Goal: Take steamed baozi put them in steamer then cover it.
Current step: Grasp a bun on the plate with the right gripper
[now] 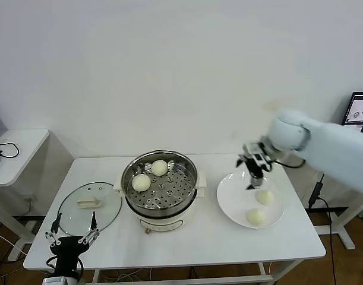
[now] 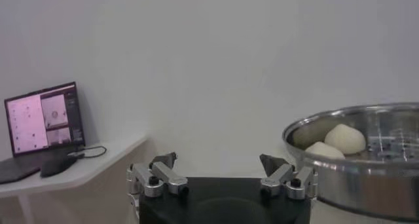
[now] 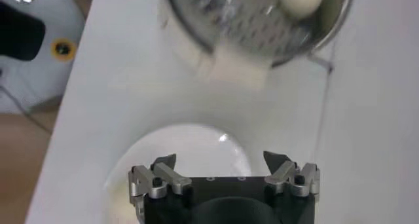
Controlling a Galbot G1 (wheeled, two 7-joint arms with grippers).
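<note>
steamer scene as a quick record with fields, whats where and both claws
steamer: centre of table, uncovered
baozi in steamer: two
baozi on plate: two
plate: to the robot's right of steamer
cover: flat on table, to the robot's left of steamer
right claw: open, empty, above the plate
left claw: open, empty, raised at table's front edge near cover

The steamer [image 1: 161, 190] is standing uncovered at table [image 1: 199, 240] centre, leaving its top open from above. The cover [image 1: 89, 205] is lying flat to its left, the plate [image 1: 250, 200] to its right. The right gripper [image 1: 252, 165] is hanging over the plate's far edge. The near strip is lying bare.
</note>
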